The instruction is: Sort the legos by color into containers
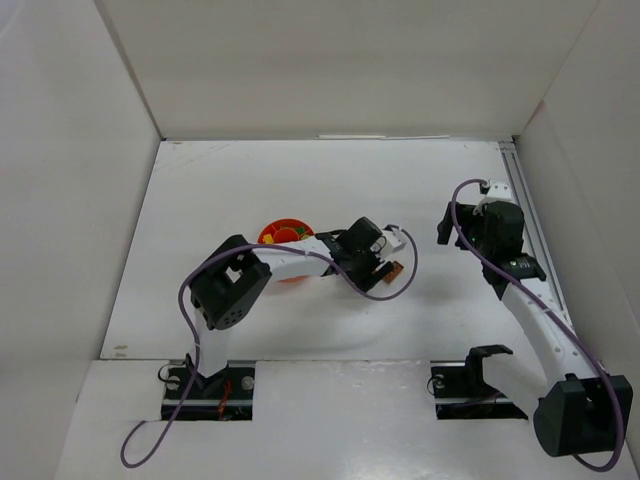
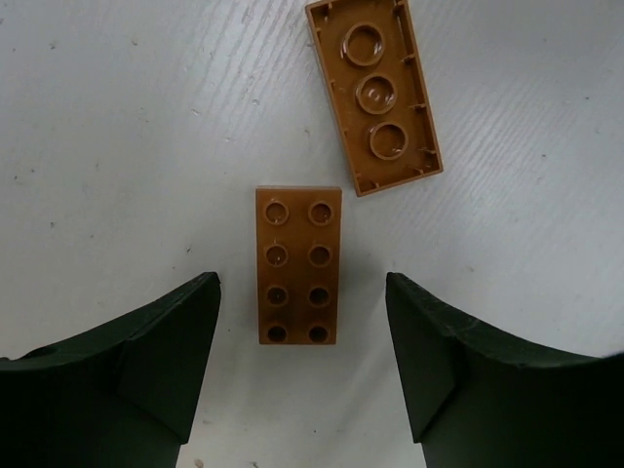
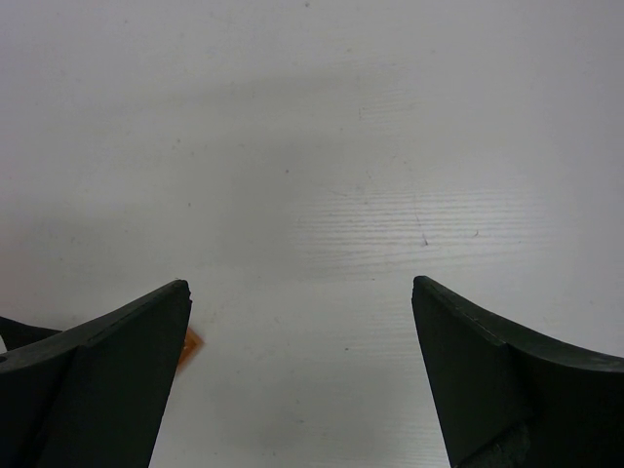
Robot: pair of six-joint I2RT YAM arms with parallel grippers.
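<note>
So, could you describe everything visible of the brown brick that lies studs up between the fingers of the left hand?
The studs-up brown brick is a small rectangle of shiny caramel-brown plastic with eight round studs in two rows of four. It lies flat on the white table, lengthwise between the dark fingers of the left hand, which stand open and do not touch it. A second brown brick, upside down and tilted, lies just beyond it, apart.

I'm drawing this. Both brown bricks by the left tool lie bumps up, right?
No. Only the brown brick nearer the left tool lies bumps up; the farther brown brick lies hollow side up, as the left wrist view shows.
</note>
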